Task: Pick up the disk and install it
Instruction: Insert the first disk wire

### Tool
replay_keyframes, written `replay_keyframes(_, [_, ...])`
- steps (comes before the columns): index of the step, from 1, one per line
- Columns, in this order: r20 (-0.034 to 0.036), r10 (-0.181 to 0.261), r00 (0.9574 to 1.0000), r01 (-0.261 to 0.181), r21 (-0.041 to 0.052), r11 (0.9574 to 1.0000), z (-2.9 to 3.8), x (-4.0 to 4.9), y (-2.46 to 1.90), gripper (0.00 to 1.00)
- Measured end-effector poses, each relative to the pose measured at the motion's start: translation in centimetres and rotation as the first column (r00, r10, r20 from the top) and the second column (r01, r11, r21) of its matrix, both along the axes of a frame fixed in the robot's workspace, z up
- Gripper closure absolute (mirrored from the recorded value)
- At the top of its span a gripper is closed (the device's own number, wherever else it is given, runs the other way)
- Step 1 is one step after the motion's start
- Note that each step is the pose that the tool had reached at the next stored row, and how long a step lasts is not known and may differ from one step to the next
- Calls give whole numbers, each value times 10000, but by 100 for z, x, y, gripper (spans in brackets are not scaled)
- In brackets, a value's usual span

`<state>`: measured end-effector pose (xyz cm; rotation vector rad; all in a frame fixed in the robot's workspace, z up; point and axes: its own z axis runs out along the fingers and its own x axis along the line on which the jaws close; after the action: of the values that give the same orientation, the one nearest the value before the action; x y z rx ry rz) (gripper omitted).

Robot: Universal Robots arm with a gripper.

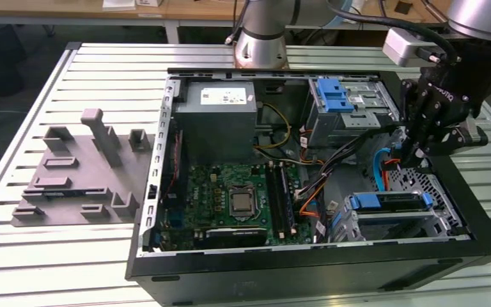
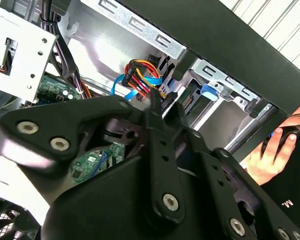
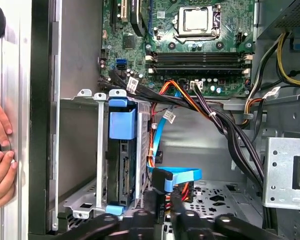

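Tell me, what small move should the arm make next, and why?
Probably ease the gripper sideways toward the disk. In the first wrist view the disk already sits in its metal cage, and the gripper hangs at the blue cable's plug just beside it, not yet joined.

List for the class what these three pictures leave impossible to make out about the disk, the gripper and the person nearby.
- The disk: first wrist view shows it edge-on in its cage; its label face is hidden.
- The gripper: its fingertips reach among the cables; a grasp cannot be told. In the exterior view, they show by the blue and orange cables.
- The person's hand: second wrist view, partly behind the case edge.
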<state>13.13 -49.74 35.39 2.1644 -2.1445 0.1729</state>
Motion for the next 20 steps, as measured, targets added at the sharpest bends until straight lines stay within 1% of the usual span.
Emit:
replay_keyframes(1, [0, 0, 10000, 0, 0, 10000, 0, 0, 0, 77])
replay_keyframes(2, [0, 0, 10000, 0, 1, 10000, -1, 0, 0, 77])
replay_keyframes(3, [0, -1, 10000, 1, 1, 10000, -1, 0, 0, 83])
replay_keyframes(6, [-13, 0, 10000, 0, 4, 10000, -1, 7, -1, 84])
replay_keyframes(8, [-53, -1, 10000, 1, 7, 10000, -4, 8, -10, 84])
replay_keyframes(12, [-102, -2, 9999, 2, 5, 10000, -22, 8, -62, 84])
replay_keyframes(15, [-121, -1, 9999, 2, 5, 10000, -45, 8, -139, 84])
replay_keyframes(16, [-122, -2, 9999, 2, 6, 10000, -49, 8, -157, 84])
replay_keyframes(17, [-122, -1, 9999, 1, 7, 10000, -50, 8, -164, 84])
replay_keyframes(20, [-122, 0, 9999, 0, 6, 10000, -50, 8, -164, 84])
